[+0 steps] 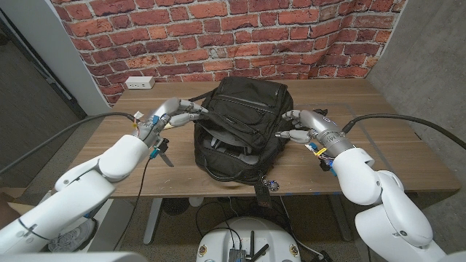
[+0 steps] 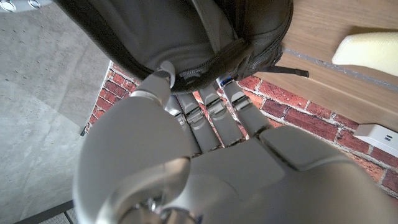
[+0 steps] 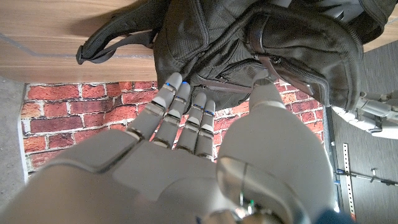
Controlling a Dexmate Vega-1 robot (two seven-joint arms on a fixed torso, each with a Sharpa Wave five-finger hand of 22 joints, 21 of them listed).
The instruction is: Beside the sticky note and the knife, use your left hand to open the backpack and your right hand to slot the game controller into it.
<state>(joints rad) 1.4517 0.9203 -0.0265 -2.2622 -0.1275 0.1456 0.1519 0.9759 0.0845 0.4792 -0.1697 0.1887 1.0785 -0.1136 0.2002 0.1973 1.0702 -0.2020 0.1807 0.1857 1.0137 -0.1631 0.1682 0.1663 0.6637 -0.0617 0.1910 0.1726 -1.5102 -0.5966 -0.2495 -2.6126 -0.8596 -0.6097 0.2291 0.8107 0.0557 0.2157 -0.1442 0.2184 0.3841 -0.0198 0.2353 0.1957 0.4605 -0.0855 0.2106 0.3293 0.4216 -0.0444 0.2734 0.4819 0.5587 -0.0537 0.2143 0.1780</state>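
Note:
A black backpack [image 1: 240,124] lies in the middle of the wooden table, its main compartment gaping towards me with grey lining showing. My left hand [image 1: 177,111] is at the bag's upper left edge. In the left wrist view its thumb [image 2: 160,77] and fingers [image 2: 214,106] pinch the zippered rim of the backpack [image 2: 186,37]. My right hand [image 1: 300,125] is at the bag's right side with its fingers spread and nothing in it. The right wrist view has its fingers [image 3: 180,102] just short of the backpack [image 3: 249,43]. A dark knife [image 1: 164,151] lies under my left wrist.
A white power strip [image 1: 139,82] sits at the table's far left corner by the brick wall. A pale yellow pad [image 2: 367,50], possibly the sticky note, lies on the table beside the bag. A small keychain [image 1: 273,185] hangs from the bag over the front edge.

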